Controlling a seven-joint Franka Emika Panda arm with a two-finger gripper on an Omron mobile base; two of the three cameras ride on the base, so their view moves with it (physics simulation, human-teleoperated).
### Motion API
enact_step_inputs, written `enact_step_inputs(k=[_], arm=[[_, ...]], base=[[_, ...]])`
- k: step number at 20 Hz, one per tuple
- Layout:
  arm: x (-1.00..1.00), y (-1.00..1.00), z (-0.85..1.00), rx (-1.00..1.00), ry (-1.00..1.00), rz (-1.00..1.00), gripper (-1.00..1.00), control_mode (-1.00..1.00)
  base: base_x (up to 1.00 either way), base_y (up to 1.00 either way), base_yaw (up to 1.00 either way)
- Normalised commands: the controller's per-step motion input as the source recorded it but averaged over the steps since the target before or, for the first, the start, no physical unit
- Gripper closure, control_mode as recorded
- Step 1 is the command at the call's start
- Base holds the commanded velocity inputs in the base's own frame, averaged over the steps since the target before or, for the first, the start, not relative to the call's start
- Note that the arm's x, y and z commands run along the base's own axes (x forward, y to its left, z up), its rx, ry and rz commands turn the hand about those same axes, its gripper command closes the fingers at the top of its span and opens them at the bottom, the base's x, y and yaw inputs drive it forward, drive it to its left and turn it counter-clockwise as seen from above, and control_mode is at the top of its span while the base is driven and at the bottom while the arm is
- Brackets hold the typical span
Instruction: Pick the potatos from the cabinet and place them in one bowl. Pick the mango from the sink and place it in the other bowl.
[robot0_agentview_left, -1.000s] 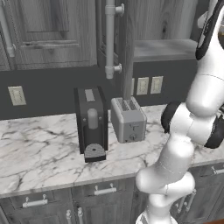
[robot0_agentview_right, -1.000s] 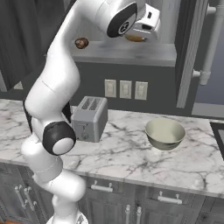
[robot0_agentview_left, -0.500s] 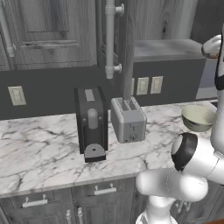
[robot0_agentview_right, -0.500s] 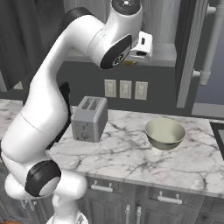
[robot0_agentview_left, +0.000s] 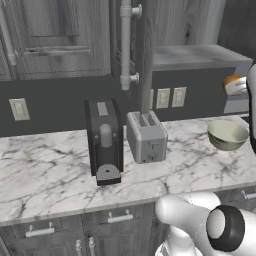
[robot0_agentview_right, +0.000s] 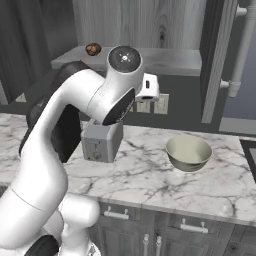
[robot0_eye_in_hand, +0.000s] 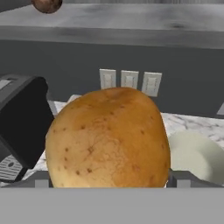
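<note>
No readable text anywhere tbh. Toaster (robot0_agentview_left: 145, 136) front has a small panel w/ marks, too blurry to make out. Coffee machine (robot0_agentview_left: 104, 141) and the wall outlets (robot0_agentview_left: 162, 98) are blank, no brand, no numbers, no labels.

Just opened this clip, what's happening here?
The white arm is carrying a potato in its pincer, out in front of the open cabinet above the marble counter. The pale bowl sits empty on the counter to the right of the toaster, and the potato is not in it yet. A second potato lies on the cabinet shelf. A black coffee machine stands left of the toaster.
</note>
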Motion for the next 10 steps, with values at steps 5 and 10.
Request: enact_step_inputs(k=[5, 10], arm=[[-0.11, 0.03, -0.51, -0.01, 0.00, 0.07, 1.00, -1.00], [-0.01, 0.00, -0.46, 0.00, 0.00, 0.05, 1.00, -1.00]], base=[[0.00, 0.00, 0.00], [0.00, 0.00, 0.00]])
